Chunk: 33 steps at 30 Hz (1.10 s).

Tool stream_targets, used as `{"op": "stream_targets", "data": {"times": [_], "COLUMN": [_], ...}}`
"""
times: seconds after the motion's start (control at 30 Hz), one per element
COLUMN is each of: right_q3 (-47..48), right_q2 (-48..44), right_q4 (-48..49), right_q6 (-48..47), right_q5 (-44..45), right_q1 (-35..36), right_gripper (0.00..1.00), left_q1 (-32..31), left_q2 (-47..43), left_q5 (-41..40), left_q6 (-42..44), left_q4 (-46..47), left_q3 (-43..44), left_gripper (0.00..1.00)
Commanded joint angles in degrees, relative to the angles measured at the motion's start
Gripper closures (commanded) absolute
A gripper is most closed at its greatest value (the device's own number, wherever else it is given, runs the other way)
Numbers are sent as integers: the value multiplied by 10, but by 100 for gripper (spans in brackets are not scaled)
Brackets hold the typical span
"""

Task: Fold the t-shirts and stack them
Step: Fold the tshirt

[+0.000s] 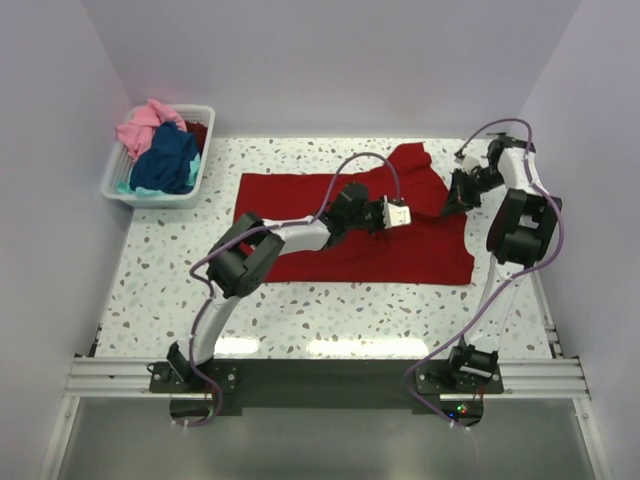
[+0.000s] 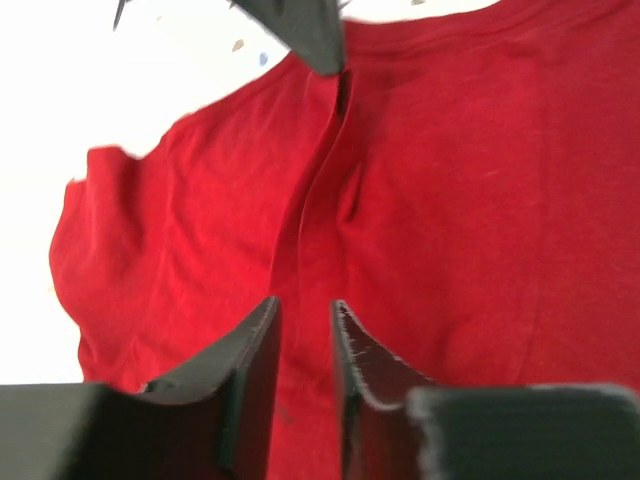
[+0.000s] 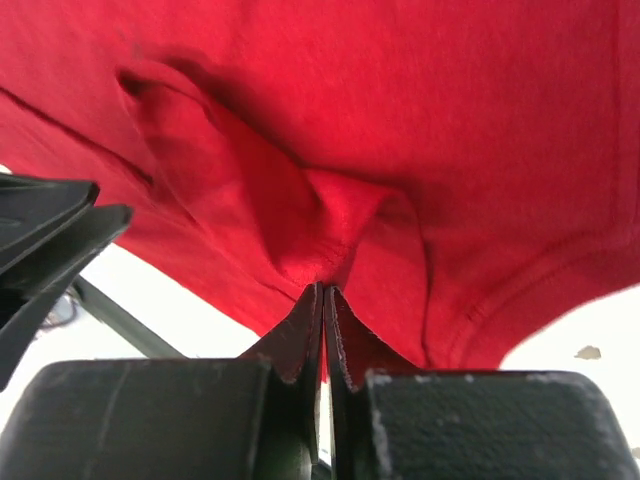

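Observation:
A large deep red t-shirt (image 1: 330, 235) lies spread on the speckled table, bunched up near its right end. My left gripper (image 1: 405, 214) hovers low over that end. In the left wrist view it (image 2: 305, 305) is open a narrow way, with a raised crease of the red t-shirt (image 2: 480, 200) running through the gap. My right gripper (image 1: 448, 207) is just to the right. In its own view it (image 3: 323, 288) is shut on a pinch of the red t-shirt (image 3: 400, 100), lifting the fabric off the table. Pink (image 1: 140, 128), navy (image 1: 168, 160) and teal (image 1: 125, 186) t-shirts are heaped in the basket.
The white slatted basket (image 1: 150, 198) stands at the table's back left corner. White walls close in the table at the left, back and right. The two grippers are close together, and a right finger (image 2: 305, 30) shows at the top of the left wrist view.

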Motion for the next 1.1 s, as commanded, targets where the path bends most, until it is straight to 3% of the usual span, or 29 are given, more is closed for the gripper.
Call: {"op": "stream_targets", "data": {"times": [0.0, 0.03, 0.07, 0.1, 0.2, 0.3, 0.43, 0.53, 0.8, 1.07], "right_q3": [28, 34, 38, 43, 58, 47, -54, -142, -276, -375], "right_q2": [-10, -9, -9, -10, -24, -56, -132, -181, -199, -205], "right_q4": [36, 38, 40, 42, 23, -26, -44, -17, 73, 145], "right_q6": [43, 45, 49, 50, 26, -42, -119, -155, -178, -207], "right_q5": [-48, -57, -59, -60, -47, -5, 98, 179, 289, 345], "right_q1": [7, 9, 9, 10, 10, 19, 55, 94, 119, 126], "right_gripper": [92, 87, 69, 62, 57, 56, 56, 53, 55, 55], "left_q1": [14, 21, 27, 33, 73, 126, 185, 211, 237, 240], "left_q2": [6, 2, 0, -2, -35, -117, -239, -310, -388, -395], "left_q5": [-56, -71, -102, -111, -109, -54, -24, -9, -145, -217], "left_q6": [-77, -98, -121, -166, -244, -281, -202, -121, -31, -6], "left_q4": [19, 0, -18, -40, -142, -222, -439, -533, -570, -556], "left_q3": [28, 36, 43, 52, 75, 27, -52, -129, -332, -429], "left_gripper": [66, 61, 58, 57, 53, 47, 45, 43, 42, 44]}}
